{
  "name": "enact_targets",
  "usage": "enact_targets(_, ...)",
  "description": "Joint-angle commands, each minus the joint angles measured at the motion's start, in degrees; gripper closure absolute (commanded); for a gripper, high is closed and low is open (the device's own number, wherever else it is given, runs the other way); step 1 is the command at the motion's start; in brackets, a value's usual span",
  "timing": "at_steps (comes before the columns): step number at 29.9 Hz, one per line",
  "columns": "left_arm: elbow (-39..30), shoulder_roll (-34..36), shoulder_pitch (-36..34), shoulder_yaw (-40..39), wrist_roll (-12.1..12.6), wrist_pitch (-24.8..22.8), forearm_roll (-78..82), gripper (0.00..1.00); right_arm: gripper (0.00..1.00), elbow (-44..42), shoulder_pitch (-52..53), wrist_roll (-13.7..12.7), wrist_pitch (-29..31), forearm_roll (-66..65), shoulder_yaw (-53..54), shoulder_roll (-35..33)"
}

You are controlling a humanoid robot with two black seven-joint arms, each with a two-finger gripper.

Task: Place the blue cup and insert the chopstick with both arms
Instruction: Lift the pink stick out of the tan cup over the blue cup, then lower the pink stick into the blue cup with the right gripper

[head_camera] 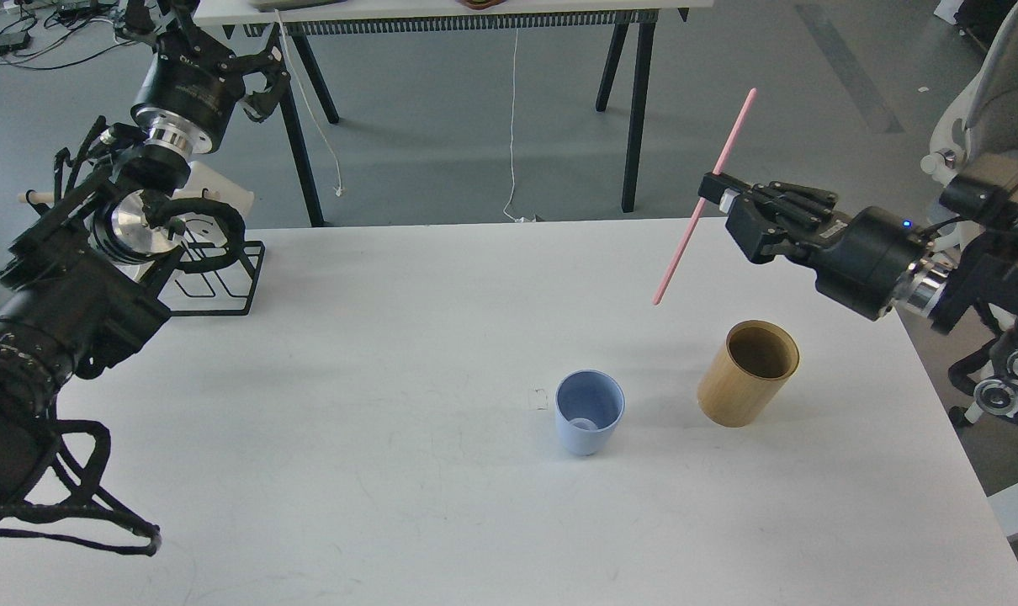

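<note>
The blue cup [589,411] stands upright and empty on the white table [391,379], right of centre. A pink chopstick [704,198] is held in the air, tilted, by my right gripper [718,195], which is shut on it up and to the right of the cup and above the bamboo holder. My left gripper [223,50] is raised at the far left, past the table's back edge, far from the cup. Its fingers look spread, with nothing between them.
A round bamboo holder [749,372] stands just right of the blue cup and looks empty. A black wire rack [214,282] sits at the table's back left. An office chair [993,126] is beyond the right edge, and another table [475,13] stands behind.
</note>
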Motion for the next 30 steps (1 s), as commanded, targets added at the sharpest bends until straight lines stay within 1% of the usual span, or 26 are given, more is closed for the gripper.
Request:
enact_targets(1, 0.0, 0.0, 0.1, 0.0, 0.0, 0.0, 0.0, 0.0, 0.99, -0.6, -0.4, -0.2, 0.6, 6.3, -2.2, 4.6)
enact_targets(6, 0.0, -0.1, 0.6, -0.5, -0.3, 0.0, -0.1, 0.0, 0.99, -6.2, -0.3, 0.1, 0.8, 5.5, -6.5, 10.5)
enact_targets(9, 0.0, -0.1, 0.8, -0.5, -0.4, 0.0, -0.1, 0.0, 0.99, -9.3, -0.3, 0.1, 0.7, 4.0, -8.3, 12.6)
enact_targets(17, 0.0, 0.2, 0.8, -0.6, -0.4, 0.0, -0.1, 0.0, 0.99, -14.3, -1.9, 0.2, 0.8, 4.0, -9.1, 16.0)
enact_targets(25, 0.0, 0.3, 0.9, -0.5, -0.5, 0.0, -0.1, 0.0, 0.97, -14.4, -4.0, 0.2, 1.1, 3.9, -9.8, 17.0)
enact_targets(27, 0.0, 0.3, 0.9, -0.5, -0.5, 0.0, -0.1, 0.0, 0.93, -14.4, -4.1, 0.2, 1.1, 3.9, -10.3, 17.0)
enact_targets(30, 0.0, 0.3, 1.0, -0.5, -0.5, 0.0, -0.2, 0.0, 0.81, -14.4, -4.3, 0.2, 1.1, 3.9, -10.5, 17.0)
